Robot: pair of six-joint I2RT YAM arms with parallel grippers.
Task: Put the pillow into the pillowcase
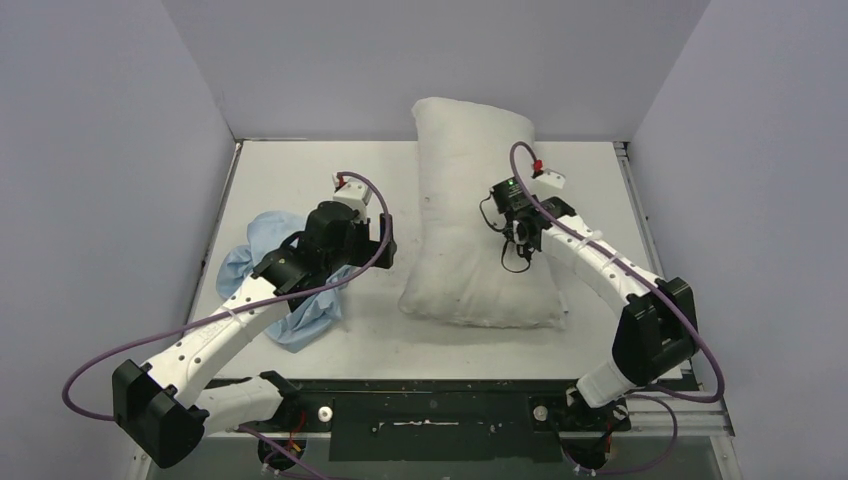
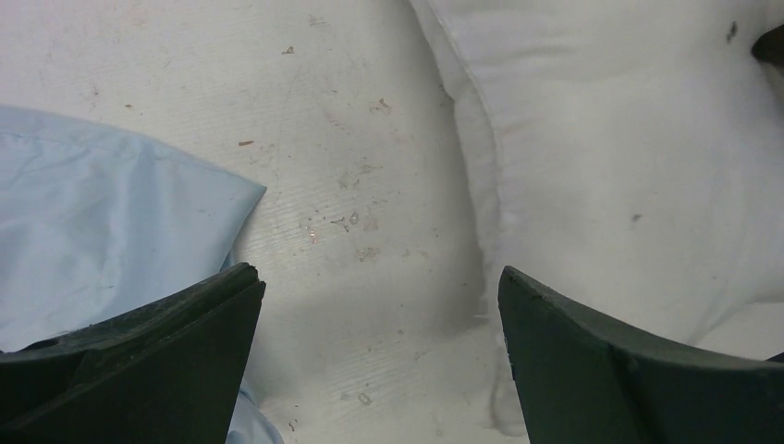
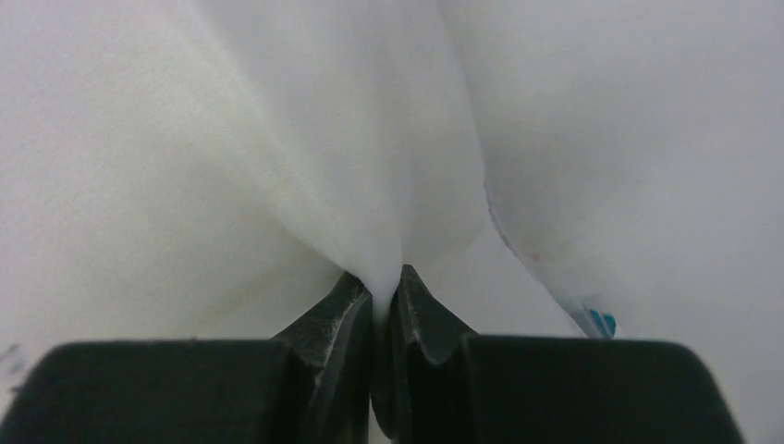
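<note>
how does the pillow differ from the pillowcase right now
The pillow is white and plump; the pillowcase is light blue, thin and crumpled. The pillow lies mid-table; the pillowcase lies left, partly under the left arm. The right tool pinches the pillow; no tool grips the pillowcase. Both rest on the table.
</note>
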